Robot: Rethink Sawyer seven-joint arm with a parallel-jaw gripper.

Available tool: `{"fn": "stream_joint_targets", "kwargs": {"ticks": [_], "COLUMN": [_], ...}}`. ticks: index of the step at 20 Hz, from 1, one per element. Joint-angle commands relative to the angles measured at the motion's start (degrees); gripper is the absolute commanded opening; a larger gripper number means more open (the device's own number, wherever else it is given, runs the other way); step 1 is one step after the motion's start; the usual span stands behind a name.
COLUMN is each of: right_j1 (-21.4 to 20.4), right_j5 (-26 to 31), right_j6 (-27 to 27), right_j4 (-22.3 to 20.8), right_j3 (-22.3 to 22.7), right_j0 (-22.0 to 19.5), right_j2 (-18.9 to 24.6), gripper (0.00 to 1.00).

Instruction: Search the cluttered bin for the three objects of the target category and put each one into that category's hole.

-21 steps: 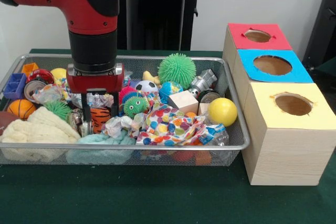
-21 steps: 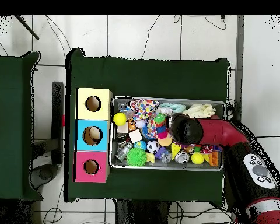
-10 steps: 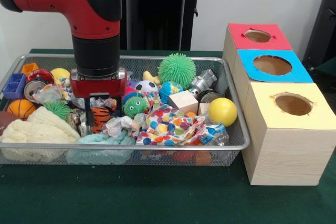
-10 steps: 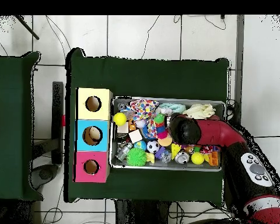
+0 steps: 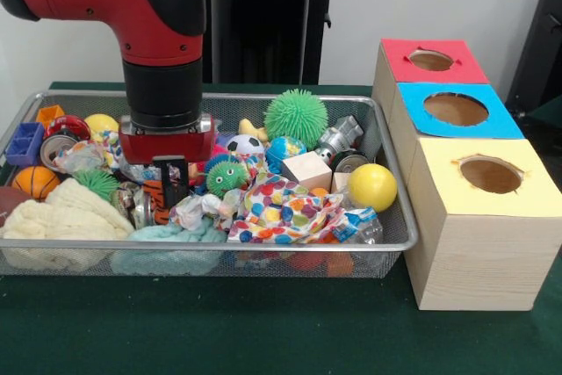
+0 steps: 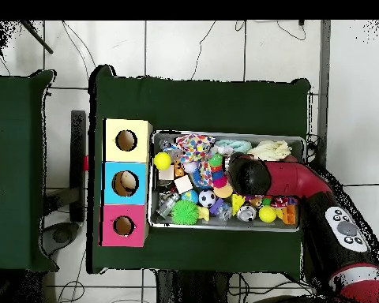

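The red and black arm (image 5: 132, 6) bends at an elbow near the top of the front view and drops straight down, its black wrist section vertical above a red mounting plate. The end effector (image 5: 169, 180) points downward into the wire-mesh bin (image 5: 386, 243), its dark fingers sunk among the clutter; whether they are apart or together I cannot tell, since only one dark finger shows clearly and its tip is hidden by the objects. In the overhead view the arm (image 6: 303, 185) reaches across the bin's end, covering what lies beneath.

Directly under the end effector lies an orange tiger-striped toy (image 5: 162, 198), touching or nearly touching the finger. Just beside it, toward the boxes, sits a green spiky ball with eyes (image 5: 226, 173), then a polka-dot cloth (image 5: 285, 208). Farther that way are a wooden cube (image 5: 306, 169) and a yellow ball (image 5: 372, 186). Behind, a large green spiky ball (image 5: 296, 117). On the end effector's other side are a cream knitted cloth (image 5: 57, 217) and a small basketball (image 5: 35, 182).

Well apart, beyond the bin's end on the green counter (image 5: 263, 331), stand three boxes with holes: yellow box (image 5: 487, 173), blue box (image 5: 457, 110), red box (image 5: 430, 61).
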Motion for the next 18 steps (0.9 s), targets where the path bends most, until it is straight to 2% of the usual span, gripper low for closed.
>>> {"fn": "stream_joint_targets", "kwargs": {"ticks": [1, 6, 7, 14, 18], "right_j1": [1.62, 0.9, 0.81, 0.26, -1.44], "right_j5": [1.86, 2.2, 2.19, 6.57, 8.77], "right_j6": [-3.27, -2.84, -3.15, -6.84, -7.69], "right_j4": [-3.91, -3.64, -3.61, -3.23, -2.99], "right_j3": [-2.43, -1.5, -1.14, -1.14, -1.29], "right_j0": [0.99, 0.97, 0.65, -0.88, -1.19], "right_j2": [0.63, 0.18, 0.32, 0.72, 0.33], "gripper": [0.0, 0.0, 1.0, 1.0, 1.0]}}
